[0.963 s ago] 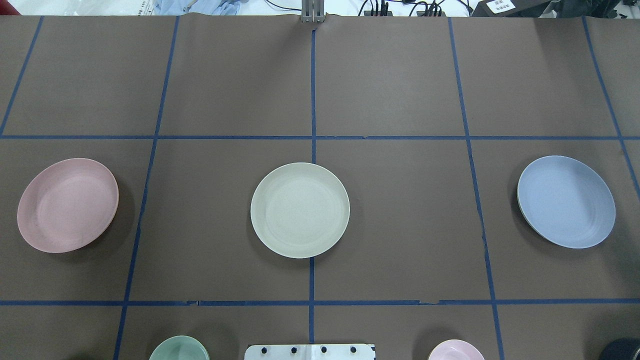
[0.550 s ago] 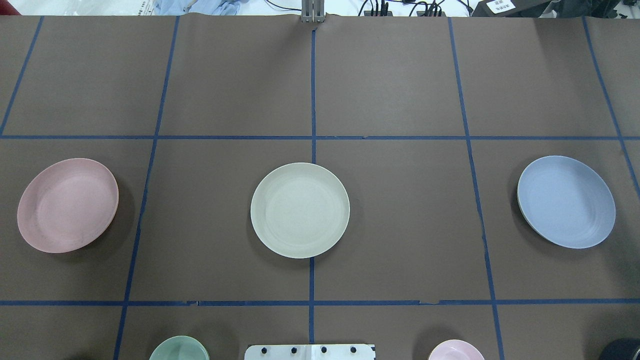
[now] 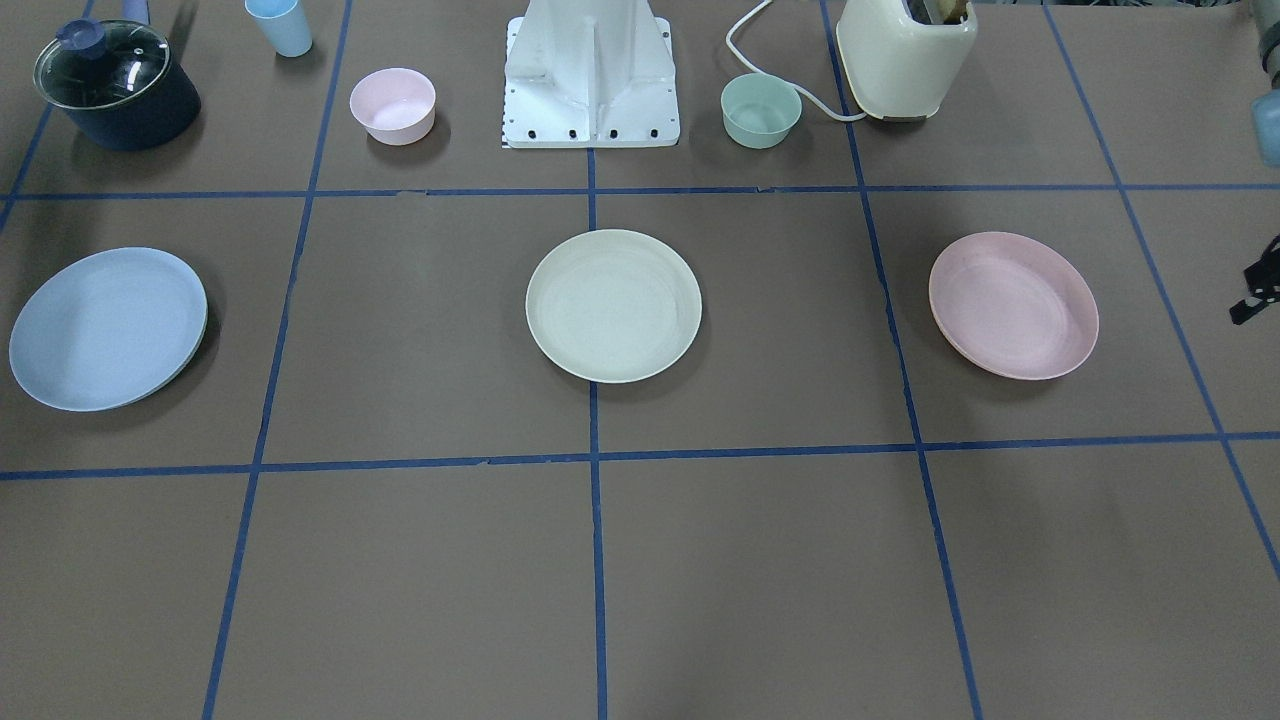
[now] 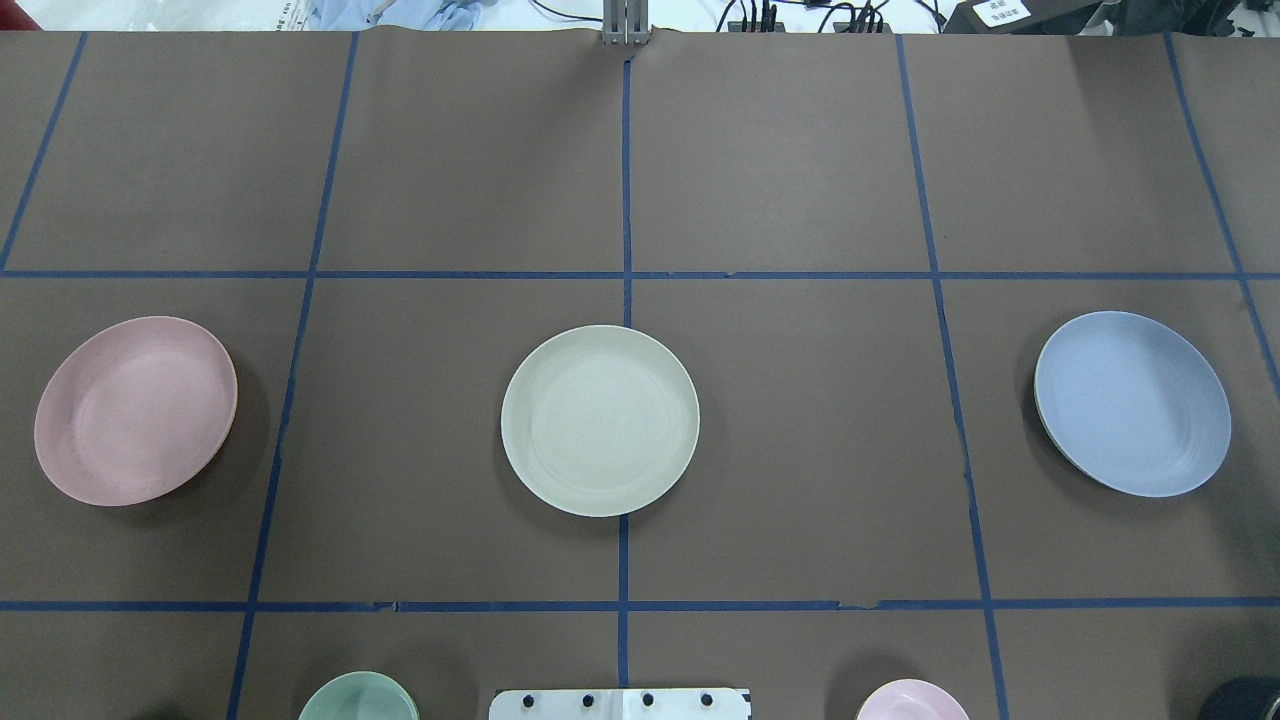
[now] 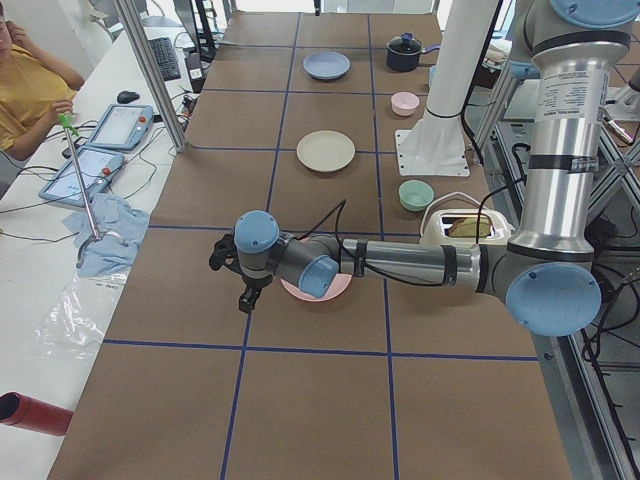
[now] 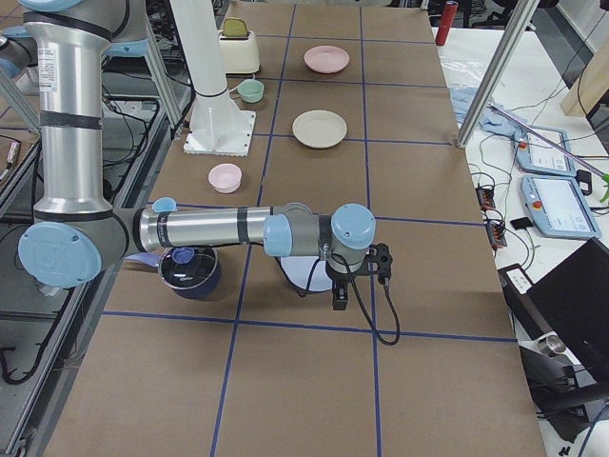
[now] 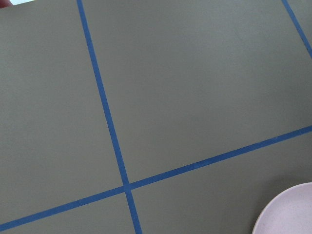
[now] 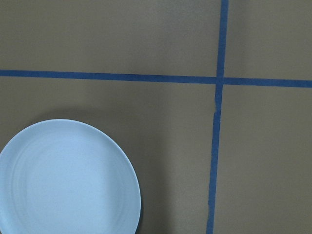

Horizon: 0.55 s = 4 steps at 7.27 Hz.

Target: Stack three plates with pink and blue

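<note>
Brown surface (image 4: 800, 450) same as a second ago: pale pink round shallow plate (image 4: 135, 410), cream-white round shallow plate (image 4: 600, 420) and light blue round shallow plate (image 4: 1132, 403) sit in one row, well apart, cream in the middle. Stacking not started, I'd say. Left gripper (image 5: 247, 298) hangs just beside pink, right gripper (image 6: 341, 300) near blue; both are open. All plates empty, and so are the small mint-green bowl (image 3: 761, 110) and small pink bowl (image 3: 392, 104).
</note>
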Available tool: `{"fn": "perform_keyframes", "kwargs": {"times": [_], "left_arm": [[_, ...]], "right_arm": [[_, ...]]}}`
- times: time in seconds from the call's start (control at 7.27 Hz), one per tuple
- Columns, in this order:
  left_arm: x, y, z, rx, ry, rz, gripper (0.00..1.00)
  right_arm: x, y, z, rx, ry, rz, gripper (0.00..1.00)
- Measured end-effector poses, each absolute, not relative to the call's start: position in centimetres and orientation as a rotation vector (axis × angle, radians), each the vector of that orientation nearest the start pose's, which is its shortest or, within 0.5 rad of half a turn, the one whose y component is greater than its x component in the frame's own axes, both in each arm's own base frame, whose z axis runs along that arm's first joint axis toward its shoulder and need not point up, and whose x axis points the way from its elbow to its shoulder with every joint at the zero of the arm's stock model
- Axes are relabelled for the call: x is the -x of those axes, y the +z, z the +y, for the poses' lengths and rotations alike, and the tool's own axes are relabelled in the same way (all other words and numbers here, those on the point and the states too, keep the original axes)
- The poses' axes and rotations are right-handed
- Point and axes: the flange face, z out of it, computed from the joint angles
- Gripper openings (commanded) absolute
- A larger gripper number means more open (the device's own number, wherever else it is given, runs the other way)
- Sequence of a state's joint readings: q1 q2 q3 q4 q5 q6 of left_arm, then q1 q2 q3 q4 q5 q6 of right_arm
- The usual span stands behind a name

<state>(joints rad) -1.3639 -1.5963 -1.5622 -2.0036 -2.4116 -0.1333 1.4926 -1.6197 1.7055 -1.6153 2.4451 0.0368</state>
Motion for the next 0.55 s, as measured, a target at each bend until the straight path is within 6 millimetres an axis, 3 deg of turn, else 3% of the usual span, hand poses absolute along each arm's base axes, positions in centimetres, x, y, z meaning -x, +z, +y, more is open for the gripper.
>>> {"fn": "perform_keyframes", "kwargs": {"times": [0.55], "left_arm": [[-12.3,64.7,-47.6,-0.135,0.329,0.938,0.99]], "right_arm": [[1.3,61.5,-47.8,0.026,-0.124,-0.877,1.0]]}}
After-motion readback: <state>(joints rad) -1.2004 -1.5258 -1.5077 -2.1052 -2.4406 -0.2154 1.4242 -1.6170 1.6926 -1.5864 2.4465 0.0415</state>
